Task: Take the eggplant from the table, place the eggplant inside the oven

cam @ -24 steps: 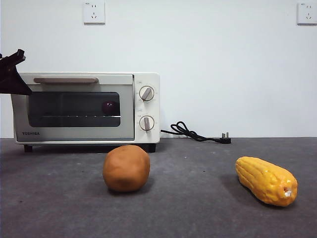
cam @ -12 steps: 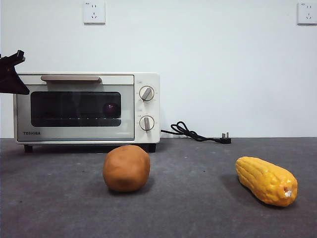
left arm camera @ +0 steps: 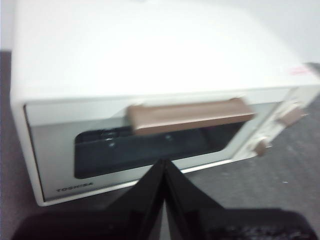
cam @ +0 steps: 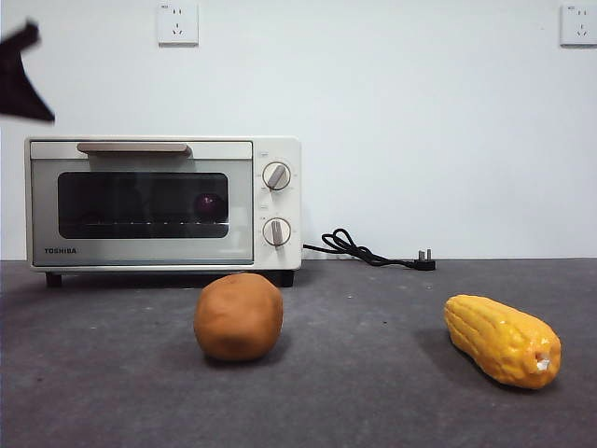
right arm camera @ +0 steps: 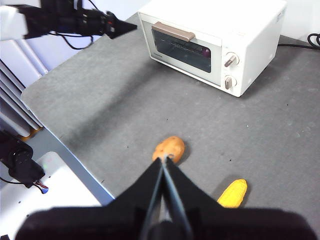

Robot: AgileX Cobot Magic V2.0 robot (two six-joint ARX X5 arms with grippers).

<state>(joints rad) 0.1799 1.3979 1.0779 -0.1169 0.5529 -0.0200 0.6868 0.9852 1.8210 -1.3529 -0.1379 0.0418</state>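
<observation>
Eggplant (cam: 207,203) sitting inside the closed Toshiba oven (cam: 163,203); left gripper (left arm camera: 164,172), fingers closed and empty, hovering before the handle (left arm camera: 190,115), likely retreating next.

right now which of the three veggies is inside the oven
The eggplant: dark purple, behind the glass door of the oven. The brown lump and corn cob lie out on the table.

Both tools are black: the left tool (left arm camera: 164,167) and right tool (right arm camera: 163,162) taper to pointed tips; black cables trail along the left arm (right arm camera: 65,20).
</observation>
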